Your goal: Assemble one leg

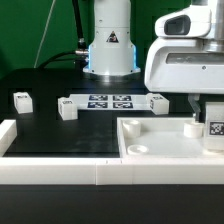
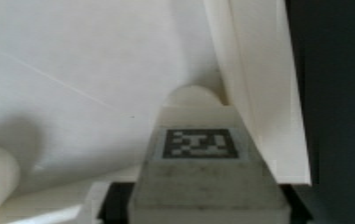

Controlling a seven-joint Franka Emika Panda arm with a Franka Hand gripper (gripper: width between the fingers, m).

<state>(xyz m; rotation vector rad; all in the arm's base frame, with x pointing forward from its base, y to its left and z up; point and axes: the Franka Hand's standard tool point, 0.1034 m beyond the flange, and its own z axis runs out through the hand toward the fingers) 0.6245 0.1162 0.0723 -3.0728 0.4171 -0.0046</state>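
Note:
My gripper (image 1: 207, 118) is shut on a leg (image 1: 213, 129), a stubby white block with a square black-and-white tag. It holds the leg upright over the near right corner of the large white panel (image 1: 160, 152) on the exterior view's right. In the wrist view the leg (image 2: 200, 150) sits between my black fingers (image 2: 117, 200), its rounded tip close to the panel's raised edge (image 2: 254, 80). Whether the tip touches the panel cannot be told. Three more legs lie on the black table: one (image 1: 22, 99), another (image 1: 67, 108) and a third (image 1: 158, 99).
The marker board (image 1: 110, 101) lies flat at the back of the table, in front of the robot base (image 1: 108, 45). The panel has round corner holes (image 1: 132, 128). A white rail (image 1: 50, 172) borders the table's front edge.

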